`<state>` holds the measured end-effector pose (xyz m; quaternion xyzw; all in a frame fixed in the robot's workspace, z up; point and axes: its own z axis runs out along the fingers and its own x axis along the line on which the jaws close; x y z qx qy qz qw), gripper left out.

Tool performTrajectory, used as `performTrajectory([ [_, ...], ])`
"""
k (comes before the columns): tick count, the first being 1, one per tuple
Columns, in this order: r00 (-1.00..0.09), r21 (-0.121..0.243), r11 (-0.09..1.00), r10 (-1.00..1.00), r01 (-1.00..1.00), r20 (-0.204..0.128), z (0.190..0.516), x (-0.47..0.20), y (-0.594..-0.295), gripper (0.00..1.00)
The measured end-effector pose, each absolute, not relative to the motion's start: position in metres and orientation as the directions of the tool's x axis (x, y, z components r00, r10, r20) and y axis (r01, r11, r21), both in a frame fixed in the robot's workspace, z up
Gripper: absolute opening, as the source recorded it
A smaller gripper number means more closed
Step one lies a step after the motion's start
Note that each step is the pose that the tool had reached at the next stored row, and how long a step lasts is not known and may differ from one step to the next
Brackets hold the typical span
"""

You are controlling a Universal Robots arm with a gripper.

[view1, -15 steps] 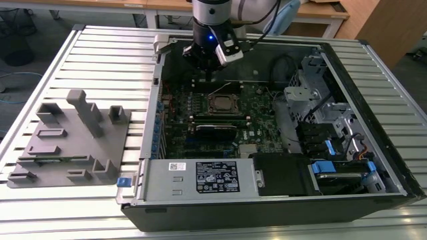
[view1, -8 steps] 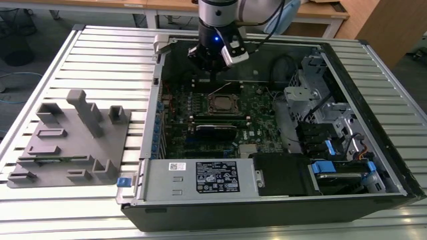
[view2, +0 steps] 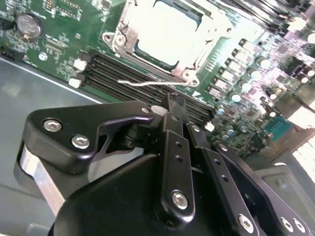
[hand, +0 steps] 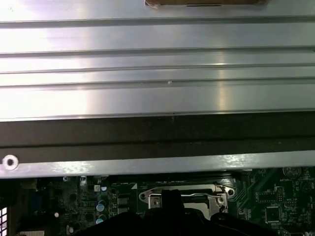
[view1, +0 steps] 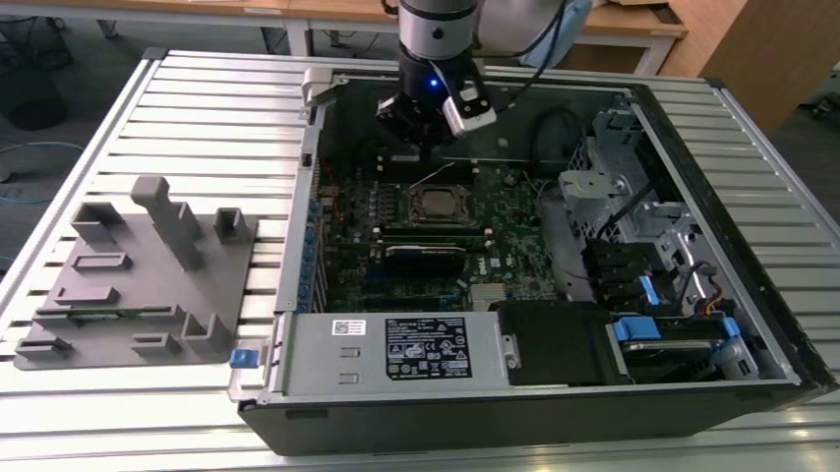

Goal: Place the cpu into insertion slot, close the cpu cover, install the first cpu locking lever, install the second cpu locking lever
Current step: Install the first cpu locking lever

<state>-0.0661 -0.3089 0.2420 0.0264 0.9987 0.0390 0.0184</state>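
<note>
Gripper (view2: 172,101) fingers pressed together, tips right at thin wire locking lever (view2: 147,82); lever was not pinched. Cpu (view2: 165,37) sat in insertion slot (view1: 438,205), cpu cover (view2: 147,61) down around it. Open computer case (view1: 735,226) lay on slatted metal table (view1: 197,108). Grey fixture block (view1: 132,285) at exterior view's left. Wooden desks (view1: 630,25) behind.

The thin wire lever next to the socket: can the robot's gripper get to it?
Probably yes. The gripper hangs just beside the lever inside the open case, and nothing sits between them.
</note>
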Motion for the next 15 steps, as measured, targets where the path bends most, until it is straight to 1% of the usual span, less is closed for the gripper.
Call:
performTrajectory([
  [15, -0.998, 0.08, 0.996, 0.054, 0.051, -0.035, 0.233, -0.053, -0.309, 0.11],
])
